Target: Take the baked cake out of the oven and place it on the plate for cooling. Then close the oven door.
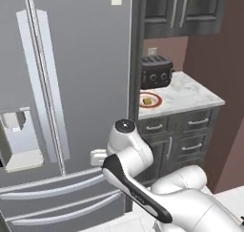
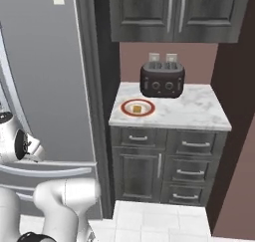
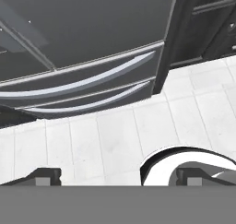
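The plate (image 1: 157, 104) (image 2: 127, 109), round with a red-orange rim, lies on the marble counter (image 1: 193, 93) (image 2: 191, 110) in front of a black toaster (image 1: 156, 71) (image 2: 162, 80). A small yellow-brown piece (image 1: 148, 100) (image 2: 137, 108) rests on its white centre; I cannot tell whether it is the cake. The oven and the oven door are out of view. In the hand view my gripper (image 3: 120, 176) is open with nothing between its fingers, and it points down at the white tiled floor (image 3: 115, 131) before the fridge's bottom drawers (image 3: 87, 80).
A tall steel fridge (image 1: 71, 83) (image 2: 45, 86) stands left of the counter. Dark drawers and a cabinet door (image 2: 169, 161) sit under the counter, and dark wall cabinets (image 2: 174, 12) hang above. A brown wall (image 1: 219, 59) closes the right side.
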